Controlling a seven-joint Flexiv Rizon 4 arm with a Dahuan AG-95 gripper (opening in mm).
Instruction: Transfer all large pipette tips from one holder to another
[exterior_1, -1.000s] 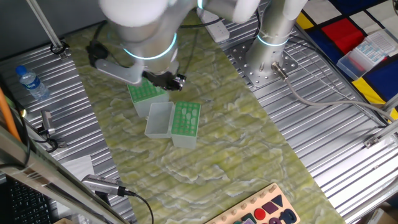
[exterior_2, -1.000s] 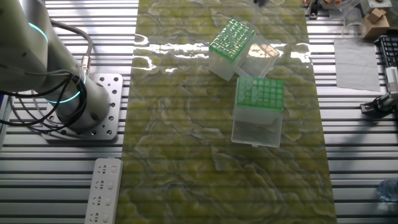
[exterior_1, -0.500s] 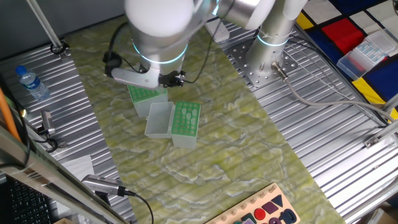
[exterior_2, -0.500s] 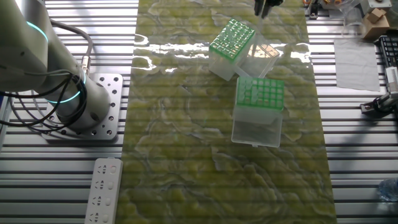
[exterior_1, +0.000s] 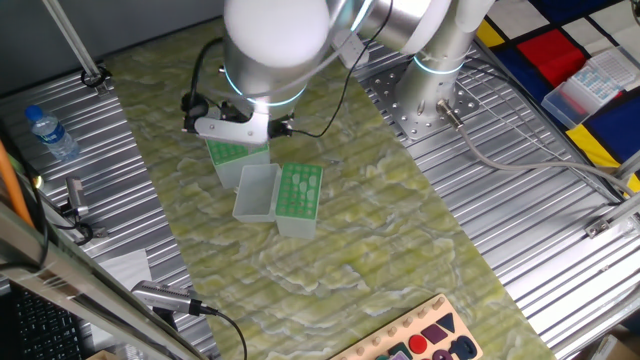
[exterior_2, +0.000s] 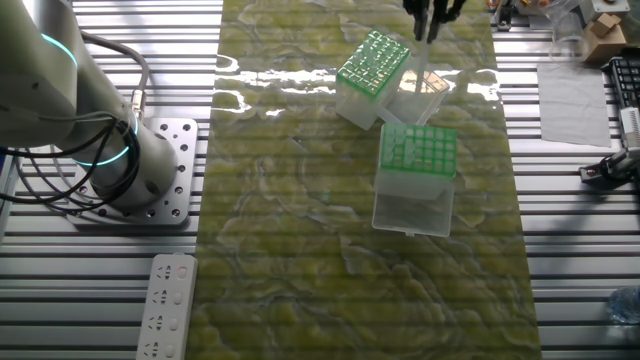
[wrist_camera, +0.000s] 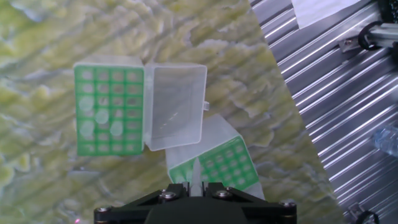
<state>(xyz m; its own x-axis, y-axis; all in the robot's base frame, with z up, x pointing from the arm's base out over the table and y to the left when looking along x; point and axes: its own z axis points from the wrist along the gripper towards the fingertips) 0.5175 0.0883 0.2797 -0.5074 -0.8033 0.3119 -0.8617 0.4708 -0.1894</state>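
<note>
Since a second ago the gripper (exterior_2: 428, 18) has come further in over the mat's far edge, above the racks.

Its fingers (wrist_camera: 198, 185) pinch one large pipette tip (exterior_2: 424, 62), which hangs just above the near tip rack (wrist_camera: 219, 164). Beside it stands the second tip rack (wrist_camera: 109, 109), clear lid (wrist_camera: 175, 106) flung open, some tips still seated.
</note>
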